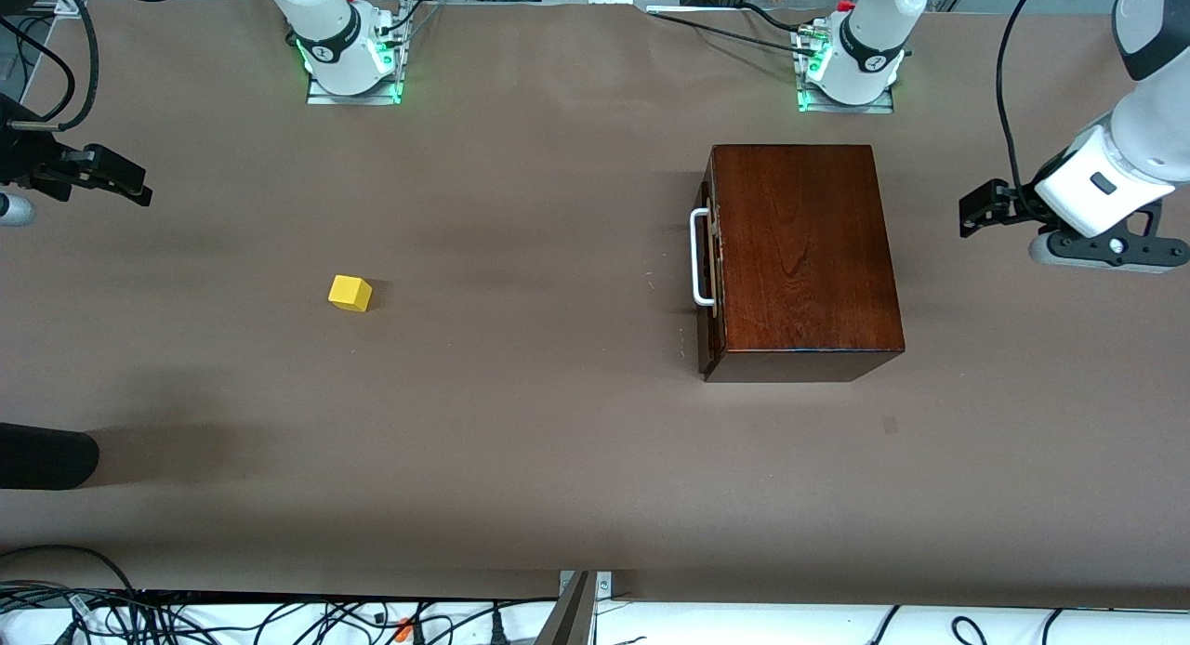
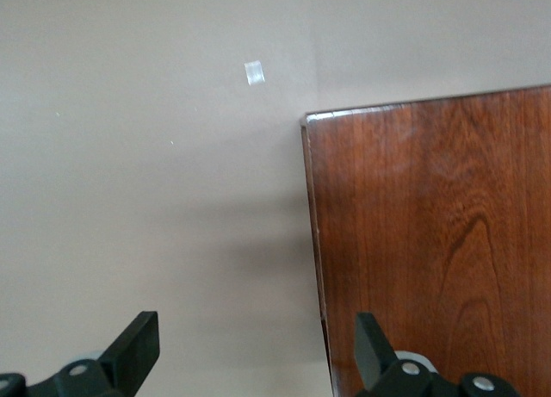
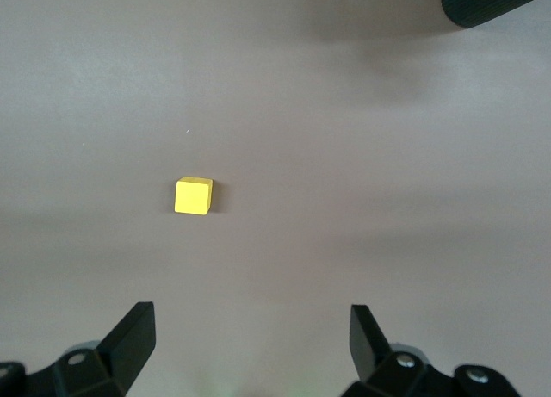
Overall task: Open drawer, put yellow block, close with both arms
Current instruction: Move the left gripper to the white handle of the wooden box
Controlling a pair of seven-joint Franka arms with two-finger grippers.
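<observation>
The mahogany box (image 1: 799, 255) stands toward the left arm's end of the table. Its drawer (image 1: 711, 264) sits pushed in, with the white bar handle (image 1: 699, 257) facing the right arm's end. The yellow block (image 1: 350, 293) lies alone on the table toward the right arm's end. My left gripper (image 1: 984, 208) is open and empty, up in the air over the box's edge at the left arm's end; the box top (image 2: 430, 242) shows in the left wrist view beside the gripper (image 2: 256, 345). My right gripper (image 1: 116, 178) is open and empty over the table's right-arm end; the block (image 3: 193, 195) shows ahead of it (image 3: 251, 341).
A dark rounded object (image 1: 46, 454) juts in at the table's right-arm end, nearer the front camera than the block; it also shows in the right wrist view (image 3: 495, 1). A small pale patch (image 2: 254, 72) marks the brown table cover (image 1: 558, 440). Cables run along the front edge.
</observation>
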